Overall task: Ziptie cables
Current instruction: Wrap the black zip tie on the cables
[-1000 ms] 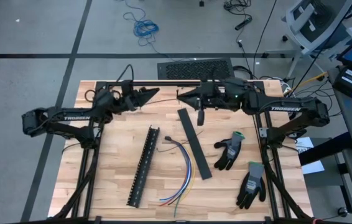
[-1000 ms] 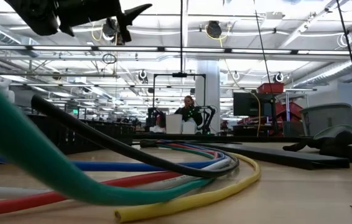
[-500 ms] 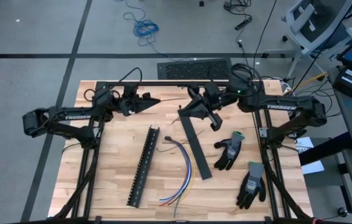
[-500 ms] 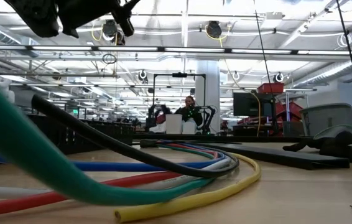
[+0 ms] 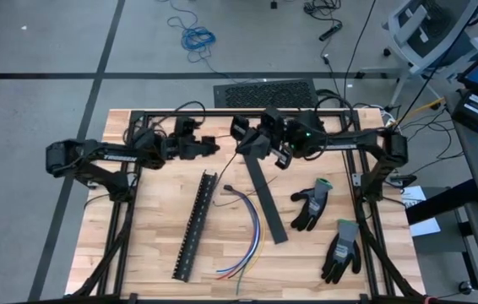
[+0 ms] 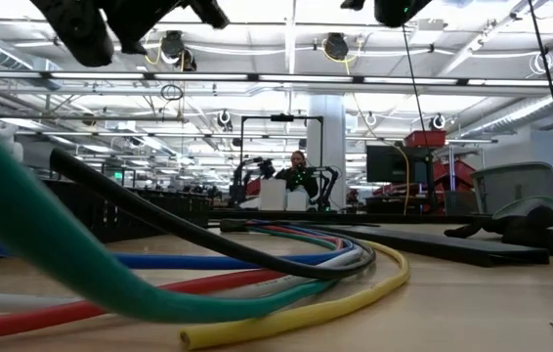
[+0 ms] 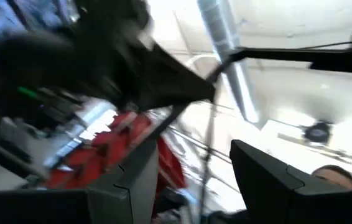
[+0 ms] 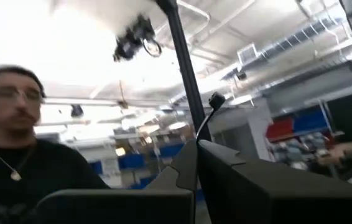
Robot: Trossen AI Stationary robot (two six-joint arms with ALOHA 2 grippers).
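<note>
Cables (image 5: 247, 226) lie loose on the desk (image 5: 146, 236), curving between the black slotted strip (image 5: 195, 225) and the flat black bar (image 5: 264, 194). Left end effector (image 5: 211, 145) is raised over the desk's far edge, fingers parted, empty. Right end effector (image 5: 243, 145) is close beside it, fingers closed on a black zip tie; two gloves (image 5: 328, 226) lie to the right.

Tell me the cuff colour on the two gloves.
Green cuffs on both black gloves, clearest in the high view.
</note>
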